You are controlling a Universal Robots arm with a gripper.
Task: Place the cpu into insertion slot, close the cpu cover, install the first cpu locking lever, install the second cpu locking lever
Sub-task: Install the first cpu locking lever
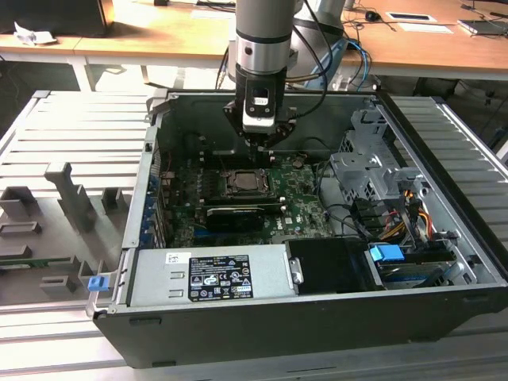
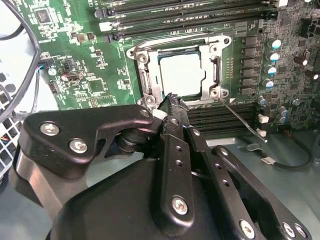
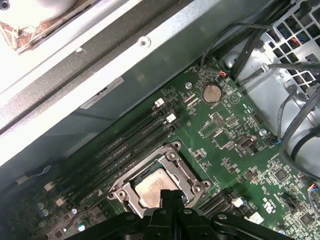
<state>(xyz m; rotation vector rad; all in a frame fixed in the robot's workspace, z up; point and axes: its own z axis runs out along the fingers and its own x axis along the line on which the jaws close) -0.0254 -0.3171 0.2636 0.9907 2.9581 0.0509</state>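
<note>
The cpu [image 2: 180, 74] lies flat in the insertion slot [image 1: 242, 183], its silver-beige face showing through the window of the cpu cover [image 2: 216, 66]. The cover lies flat over the chip. One thin wire locking lever [image 2: 245, 122] sticks out from the socket corner, away from the frame. Another wire lever [image 2: 175, 41] runs along the frame's near edge. My gripper [image 2: 173, 99] hangs just above the socket, fingers shut together with nothing between them. It also appears over the chip [image 3: 152, 187] in the first wrist view, as gripper [image 3: 171, 194], and above the board as gripper [image 1: 260, 146].
Long black memory slots [image 2: 190, 15] run beside the socket. A black expansion card [image 1: 234, 214] lies across the board toward the exterior view's front. The power supply [image 1: 210, 274], drive cage [image 1: 373, 171] and loose cables [image 1: 397, 218] crowd the case's front and right.
</note>
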